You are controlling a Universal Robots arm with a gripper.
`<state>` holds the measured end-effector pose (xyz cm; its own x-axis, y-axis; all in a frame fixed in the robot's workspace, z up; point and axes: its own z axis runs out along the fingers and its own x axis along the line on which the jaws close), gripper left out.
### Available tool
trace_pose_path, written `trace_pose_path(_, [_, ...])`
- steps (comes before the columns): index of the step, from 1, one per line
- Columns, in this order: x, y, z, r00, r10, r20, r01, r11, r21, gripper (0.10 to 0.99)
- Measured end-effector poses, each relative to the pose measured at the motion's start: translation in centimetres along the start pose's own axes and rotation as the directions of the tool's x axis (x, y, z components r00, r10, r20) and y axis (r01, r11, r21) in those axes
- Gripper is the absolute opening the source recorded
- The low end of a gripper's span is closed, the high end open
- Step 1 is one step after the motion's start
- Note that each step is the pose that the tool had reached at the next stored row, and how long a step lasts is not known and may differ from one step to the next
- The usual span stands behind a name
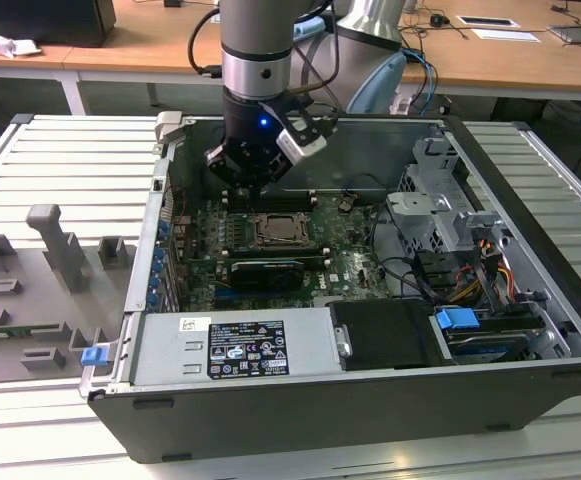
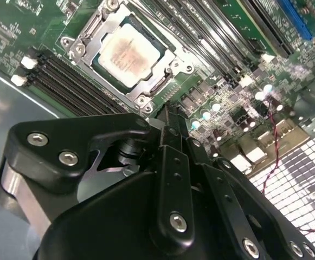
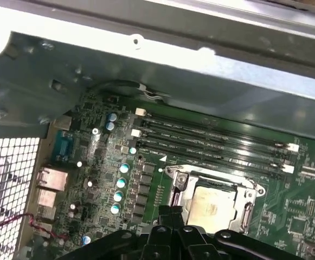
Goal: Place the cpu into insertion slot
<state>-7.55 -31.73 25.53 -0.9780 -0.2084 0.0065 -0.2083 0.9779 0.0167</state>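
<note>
The cpu lies flat inside the insertion slot on the green motherboard, its pale silver-beige face up. In both wrist views the cpu sits square within the shiny metal frame of the insertion slot. My gripper hangs above the board, behind the socket and a little toward the exterior view's left. Its black fingers meet at the tips with nothing between them, so the gripper is shut and clear of the chip.
Long black memory slots flank the socket. A black graphics card lies in front of it. The power supply, drive cage and cables crowd the case. Grey fixtures stand on the table outside.
</note>
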Motion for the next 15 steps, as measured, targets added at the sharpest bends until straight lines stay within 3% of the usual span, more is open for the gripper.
trace_pose_path(3, [0.61, 0.13, 0.01, 1.0, 0.005, 0.0012, -0.005, 1.0, -0.001, 0.106])
trace_pose_path(7, [2.09, 0.45, 0.02, 0.9999, 0.005, 0.0101, -0.005, 1.0, -0.002, 0.106])
trace_pose_path(10, [2.35, 0.82, 0.03, 0.9999, 0.007, 0.0132, -0.007, 1.0, -0.001, 0.106])
trace_pose_path(12, [2.44, 1.3, 0.03, 0.9999, 0.008, 0.0155, -0.008, 1.0, 0.0, 0.106])
trace_pose_path(15, [2.13, 3.06, -0.01, 0.9997, 0.007, 0.0211, -0.007, 1.0, 0.001, 0.106])
